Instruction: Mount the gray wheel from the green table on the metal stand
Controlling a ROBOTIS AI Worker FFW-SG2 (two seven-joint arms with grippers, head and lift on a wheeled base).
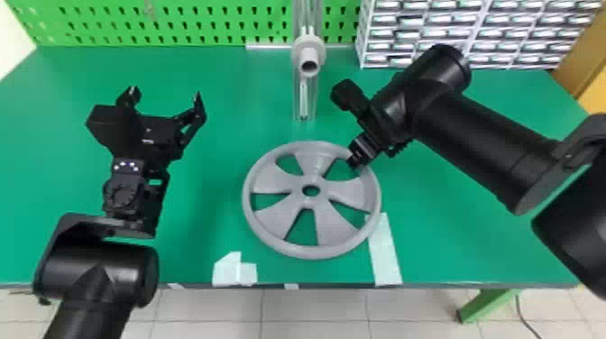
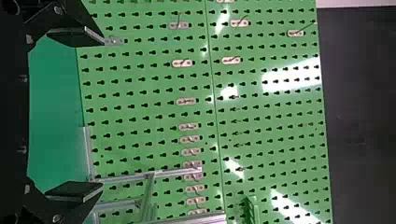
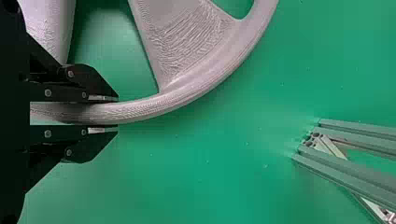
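At mid-frame the wheel (image 1: 311, 202) is before the stand (image 1: 309, 50), its rim between the right gripper's (image 1: 356, 158) fingers. The left gripper (image 1: 165, 93) is left of both. Behind the table (image 1: 451, 243) is the pegboard (image 1: 180, 22); drawers (image 1: 451, 32) stand upper right.

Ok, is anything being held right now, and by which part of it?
The gray wheel, by its rim, in the right gripper. The left gripper is empty.

1. Wheel (image 1: 273, 179): gray, finely lined.
2. Bench (image 1: 216, 203): deep green.
3. Pegboard (image 1: 180, 19): brighter green, rows of dark keyhole shapes.
4. Metal stand (image 1: 304, 106): silvery, with pale-gray hub (image 1: 308, 55).
5. Fingers (image 1: 199, 108): black.
6. Floor (image 1: 315, 307): pale tiles, darker grid.
7. Tape (image 1: 385, 252): white.
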